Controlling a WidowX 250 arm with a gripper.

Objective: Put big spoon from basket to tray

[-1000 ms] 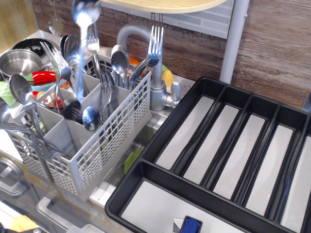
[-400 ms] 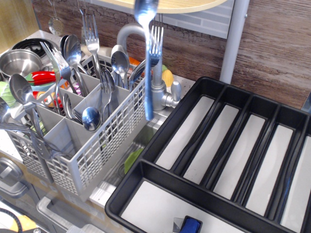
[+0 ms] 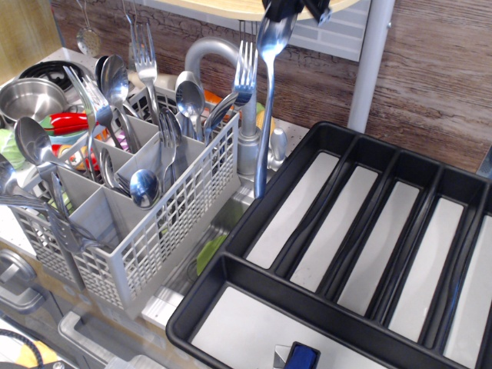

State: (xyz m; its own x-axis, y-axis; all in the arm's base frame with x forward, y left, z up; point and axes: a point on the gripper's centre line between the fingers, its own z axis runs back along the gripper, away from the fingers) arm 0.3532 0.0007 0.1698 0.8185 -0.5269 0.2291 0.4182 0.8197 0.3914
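A: Start at the left. What is the light grey plastic grid-mesh cutlery basket like now?

B: Crowded with forks and shorter spoons standing in its square compartments, but the long polished steel big spoon is out of it. A second ago it hung blurred above the basket's left compartments; less than half a second ago it was over the basket's right edge.

A: And now?

B: It hangs upright, bowl up, handle tip down, in front of the grey curved tap, just beside the near-left rim of the large black plastic cutlery tray with pale grey slot bottoms.

A: Who holds it?

B: The dark gripper at the top edge, fingers closed on the bowl end; most of it is cut off.

A: So for the task?

B: I judge the lift done and the carry nearly over. The spoon has yet to cross the rim and be laid in a long slot.
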